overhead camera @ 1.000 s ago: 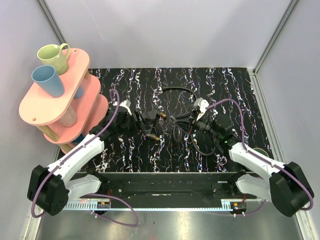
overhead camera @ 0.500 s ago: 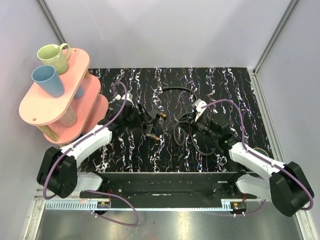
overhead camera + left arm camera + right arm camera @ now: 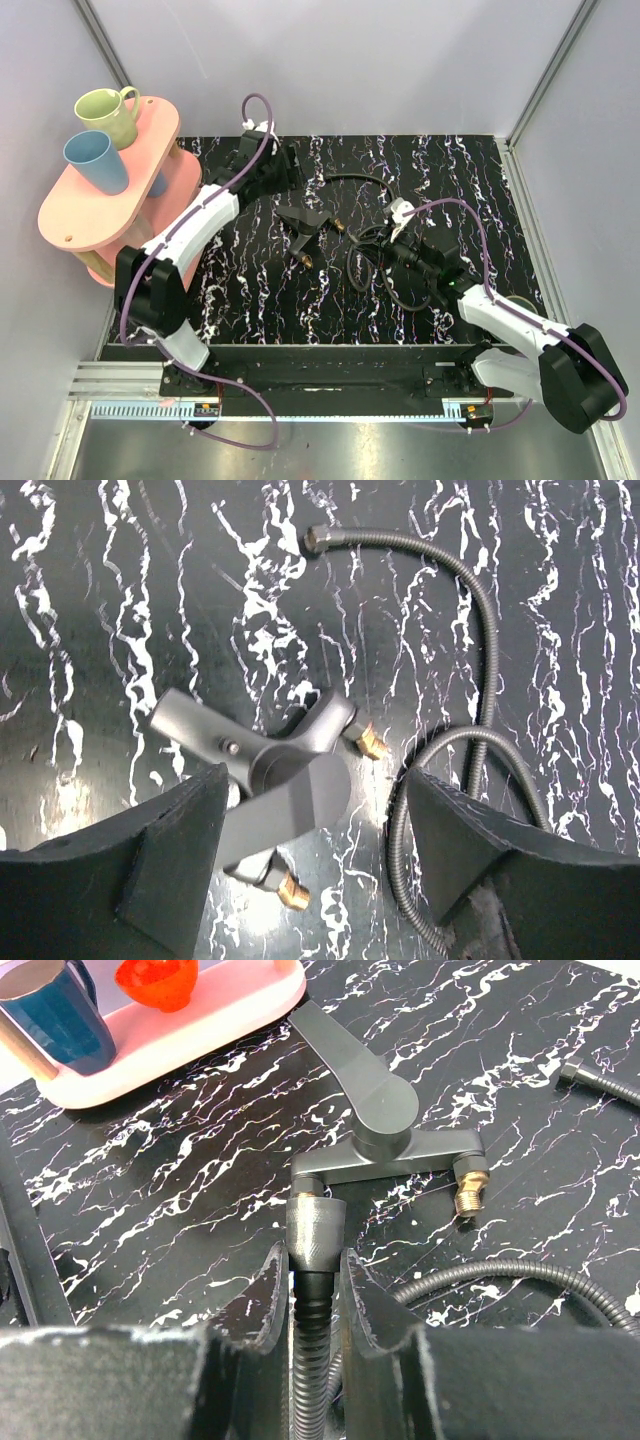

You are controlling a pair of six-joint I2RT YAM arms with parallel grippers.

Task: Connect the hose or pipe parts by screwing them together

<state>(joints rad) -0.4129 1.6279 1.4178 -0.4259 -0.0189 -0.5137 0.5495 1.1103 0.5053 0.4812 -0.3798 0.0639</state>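
Threading seems in hand: right pincer (image 3: 314,1265) clenches hose (image 3: 315,1222) at fitting (image 3: 372,1110) tip, left pincer (image 3: 285,163) released; next, likely steady fitting and twist.

Marbled black table (image 3: 250,295) carries fitting (image 3: 305,221), hose (image 3: 356,180), pink rack (image 3: 105,205).

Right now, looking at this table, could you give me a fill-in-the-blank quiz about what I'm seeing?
1. The right tool grips one end of the black hose, while the left tool hovers with its jaws wide ___.
2. In the left wrist view, the forked fitting shows ___ brass tips.
3. On the top tier of the pink shelf, the mug is ___ and the cup is blue.
Missing words: open, two, green.
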